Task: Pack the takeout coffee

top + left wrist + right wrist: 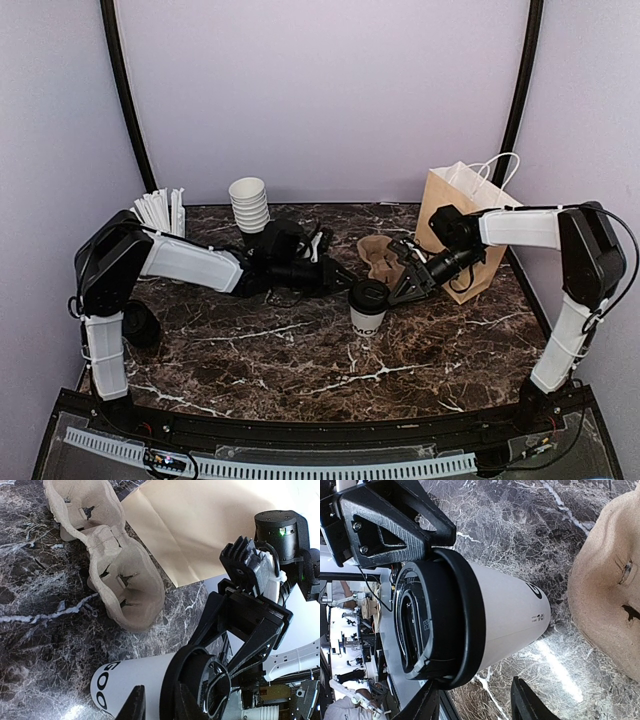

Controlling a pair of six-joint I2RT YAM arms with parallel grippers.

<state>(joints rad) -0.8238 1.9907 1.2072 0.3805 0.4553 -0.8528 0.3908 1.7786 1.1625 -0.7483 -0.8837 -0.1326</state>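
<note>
One takeout coffee (367,308), a white paper cup with a black lid, stands on the marble table (300,360) near the middle. My left gripper (338,280) is mostly shut just left of its lid. In the left wrist view the cup (140,680) lies close behind my mostly shut left gripper (160,706). My right gripper (404,286) is open just right of the lid. In the right wrist view the cup (505,615) fills the middle, beyond my open right gripper (475,705). The left gripper (385,525) touches or nearly touches the lid's far side.
A brown pulp cup carrier (379,256) lies just behind the cup. The brown paper bag (465,228) stands open at the back right. A stack of lidless white cups (249,205) and a cup of white sticks (162,212) stand at the back left.
</note>
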